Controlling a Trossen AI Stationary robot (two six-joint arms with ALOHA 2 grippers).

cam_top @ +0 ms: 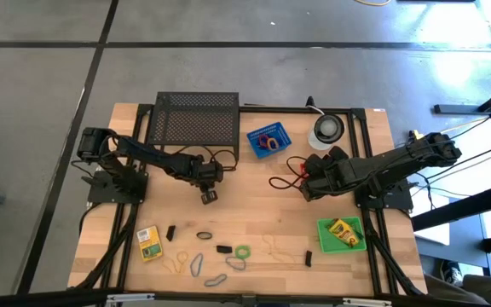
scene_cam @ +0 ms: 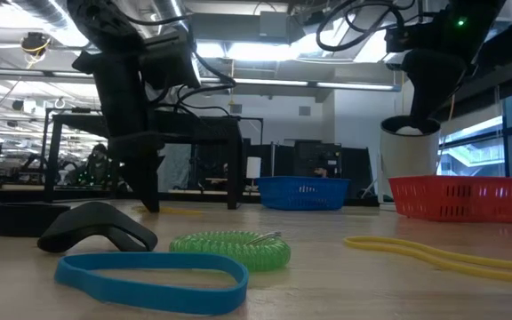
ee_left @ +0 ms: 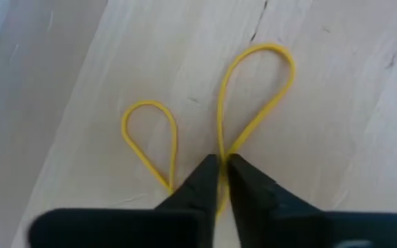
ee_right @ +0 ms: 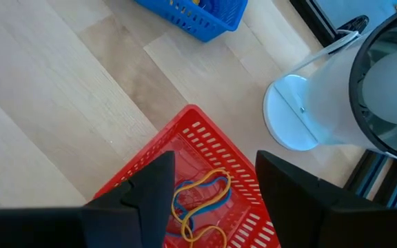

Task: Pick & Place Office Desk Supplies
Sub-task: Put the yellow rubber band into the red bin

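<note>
My left pincer (ee_left: 220,164) is clenched on the thin yellow rubber-band loop (ee_left: 253,96) lying flat on the wooden table (ee_left: 336,103). Its long axis runs straight ahead of my fingertips. My right pincer (ee_right: 212,180) hangs released above the red plastic basket (ee_right: 191,148).

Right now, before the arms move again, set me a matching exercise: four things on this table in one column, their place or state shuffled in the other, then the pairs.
Things:
1. left gripper
2. right gripper
3. blue basket
4. green tray

Place or state:
A. holds a crayon box
B. open above the red basket
C. shut on a yellow rubber band lying on the table
D. next to the black mesh rack

Pairs: 1-C, 2-B, 3-D, 4-A
</note>
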